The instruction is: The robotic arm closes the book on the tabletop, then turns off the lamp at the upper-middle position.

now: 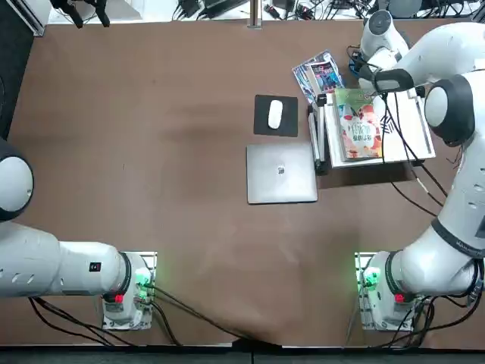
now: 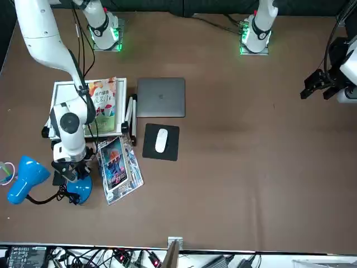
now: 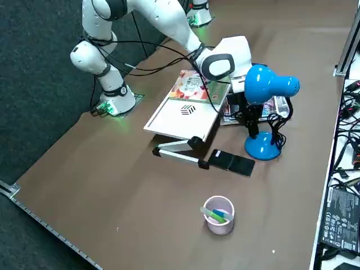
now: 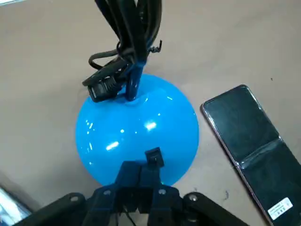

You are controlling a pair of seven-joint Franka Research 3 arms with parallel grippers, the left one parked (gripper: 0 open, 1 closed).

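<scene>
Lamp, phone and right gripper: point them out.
Lamp (image 3: 260, 147): right side view, on its round blue base.
Phone (image 4: 261, 157): right wrist view, on its dark face.
Right gripper (image 4: 154, 157): right wrist view, at its shut fingertips, over the lamp's base.

Robotics lab, arms (image 1: 443, 250) bench-mounted.

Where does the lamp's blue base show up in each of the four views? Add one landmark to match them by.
Top: not visible.
Front: lower left, the disc beside the right gripper.
Right side: right of centre, below the blue lamp head.
Right wrist: the big blue disc around the middle, at the fingertips.
Landmark: the glossy leaflets, top right of centre in the top view, beside the base in front, behind it in right side, at a corner in right wrist.
</scene>
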